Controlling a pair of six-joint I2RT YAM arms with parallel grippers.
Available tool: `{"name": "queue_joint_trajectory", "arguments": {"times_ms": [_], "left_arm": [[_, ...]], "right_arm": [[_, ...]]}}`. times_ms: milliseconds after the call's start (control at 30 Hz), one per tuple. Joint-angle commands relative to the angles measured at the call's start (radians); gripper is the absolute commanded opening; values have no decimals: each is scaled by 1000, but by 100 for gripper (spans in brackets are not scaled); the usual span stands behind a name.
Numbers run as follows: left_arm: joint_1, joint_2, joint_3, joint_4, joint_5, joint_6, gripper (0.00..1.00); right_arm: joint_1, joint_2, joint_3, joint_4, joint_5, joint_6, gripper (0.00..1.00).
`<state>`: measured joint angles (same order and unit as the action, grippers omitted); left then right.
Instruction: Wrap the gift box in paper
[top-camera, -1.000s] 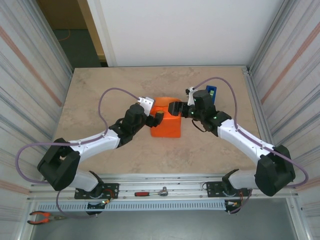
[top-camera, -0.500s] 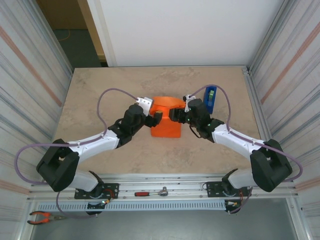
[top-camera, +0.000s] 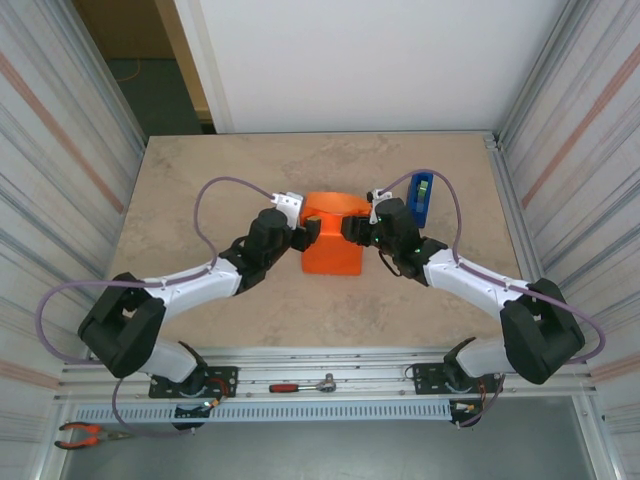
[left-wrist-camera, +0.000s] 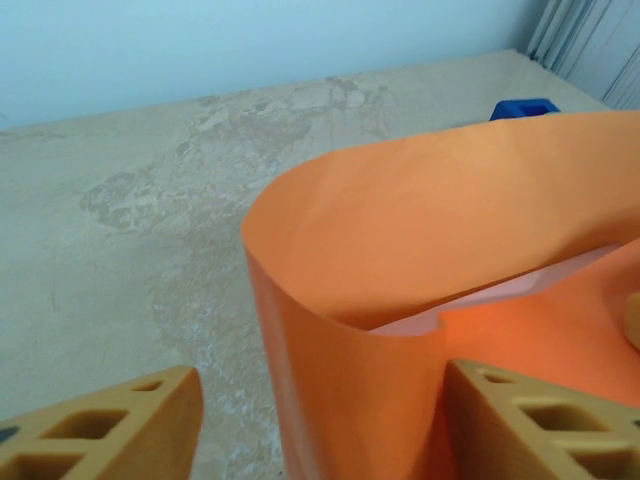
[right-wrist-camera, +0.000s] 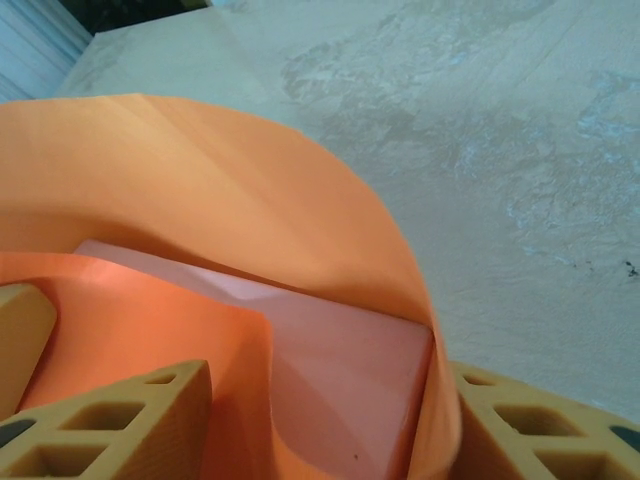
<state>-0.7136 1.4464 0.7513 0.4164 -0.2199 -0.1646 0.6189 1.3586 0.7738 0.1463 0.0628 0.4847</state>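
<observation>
Both sets of jaws have narrowed around the paper (top-camera: 333, 255) looped over the gift box (right-wrist-camera: 340, 370) at mid table (top-camera: 200, 180), left gripper (top-camera: 312, 232) still parted, right gripper (top-camera: 350, 228) hold unclear; uneven squeezing could crumple the loop.

the orange paper (top-camera: 333, 250) sits mid-table (top-camera: 200, 190), curled up and over at its far end, with the left gripper (top-camera: 308, 232) against its left edge and the right gripper (top-camera: 350, 228) against its right edge, facing each other across it. a blue tape dispenser (top-camera: 421, 195) stands just behind the right wrist, apart from the paper. a red-handled tool (top-camera: 300, 386) and orange-handled pliers (top-camera: 85, 434) lie below the table's near edge
</observation>
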Motion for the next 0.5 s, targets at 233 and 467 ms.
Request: {"name": "queue_joint_trajectory", "arguments": {"times_ms": [233,467], "left_arm": [[-50,36,36,-1,-26,-3,18],[-73,-37,45,-36,-64,-32,0]], "right_arm": [[84,22,52,-145,96,-17,17],[116,8,160,-241,115,26,0]]}}
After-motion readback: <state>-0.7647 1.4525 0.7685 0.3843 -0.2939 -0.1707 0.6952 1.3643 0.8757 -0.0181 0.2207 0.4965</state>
